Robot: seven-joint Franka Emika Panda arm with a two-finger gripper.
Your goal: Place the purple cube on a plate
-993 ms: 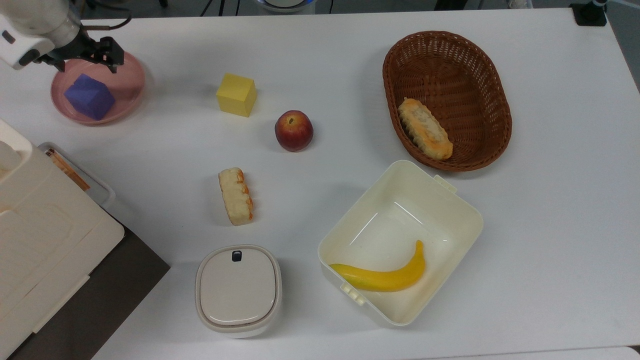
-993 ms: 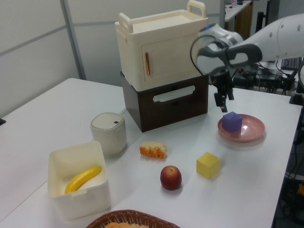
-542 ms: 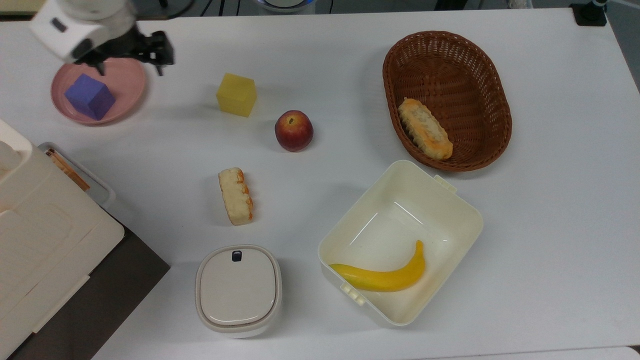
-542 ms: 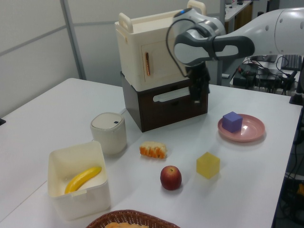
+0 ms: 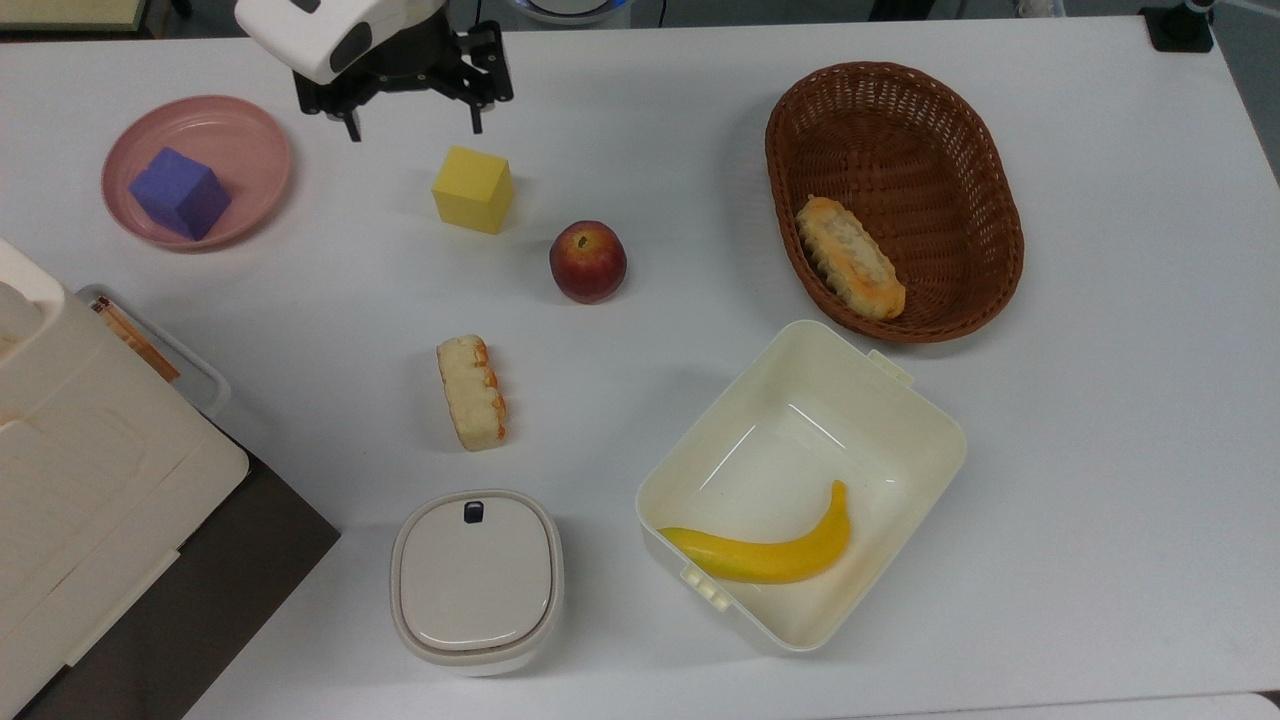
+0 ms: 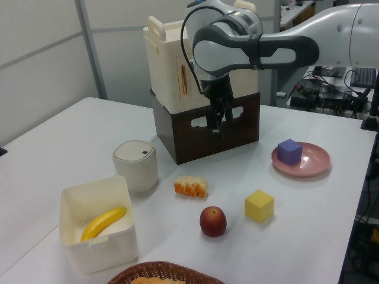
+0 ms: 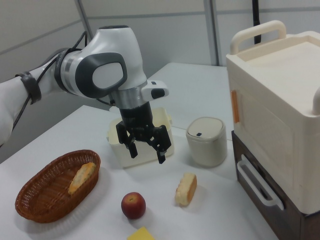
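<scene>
Purple cube (image 5: 180, 193) sits inside the plate (image 5: 253, 133), toward the side of the dish nearest the top view's left, 1 corner turned toward the rim. In the left view the purple cube (image 6: 289, 151) rests flat on the plate (image 6: 314, 166), nothing touching it. Judgement: placement looks done; what remains is only for the arm to clear off.

Claw (image 5: 412, 112) is spread wide and empty, both fingers pointing down, hanging above the surface (image 5: 1100, 450). In the right view the claw (image 7: 146, 149) shows a clear gap between its 2 fingers with nothing held.

Key relation: the cube lies toward the top view's left of the claw, well apart, with bare surface between. The claw stands nearer the yellow cube (image 5: 473, 189), which is just toward the top view's bottom of it. Any further drop here would meet the yellow cube first, not the purple one.

Other items, all away from the plate:
- apple (image 5: 588, 261), beyond the yellow cube
- bread piece (image 5: 471, 391) mid-surface
- wicker basket (image 5: 985, 190) holding a second bread piece
- open cream box (image 5: 930, 460) with a banana (image 5: 765, 552)
- lidded white pot (image 5: 476, 581)
- stacked cream and brown cabinet (image 6: 201, 77) behind the arm in the left view

Nothing crowds the plate.
</scene>
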